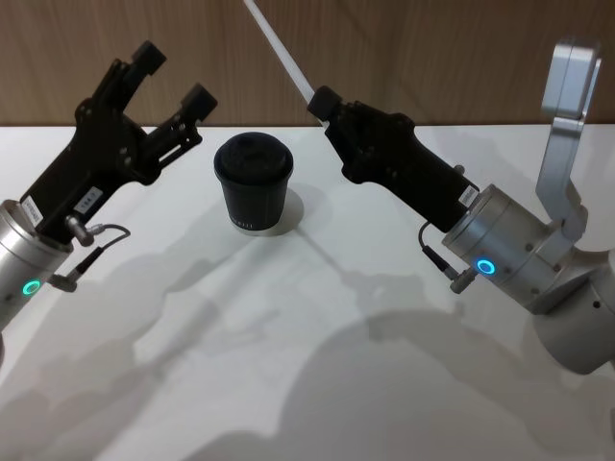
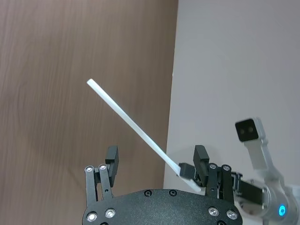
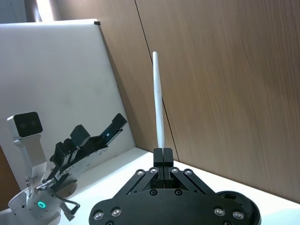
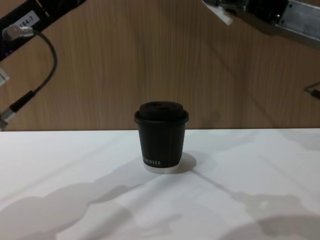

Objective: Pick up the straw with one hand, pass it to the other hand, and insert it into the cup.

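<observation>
- The right end effector [image 1: 325, 104] is seen clenched on the lower end of the straw [image 1: 281, 48]. It is raised above the tabletop [image 1: 288, 384], to the right of the cup [image 1: 253, 182].
- The straw is held tilted, its long free part slanting up and toward the robot's left against the wood-panelled wall [image 1: 432, 58]. In the left wrist view, a short white stub is shown poking out past the gripping fingers.
- The left end effector [image 1: 175, 77] is pictured released, its two fingers spread wide. It is lifted on the cup's left side and pointed up toward the wall, clear of the straw in the head view.
- The cup, black with its domed lid on, is seen standing upright on the white tabletop. It is placed between the two arms, lower than both end effectors and apart from them.
- Soft shadows of both arms are cast across the tabletop in front of the cup.
</observation>
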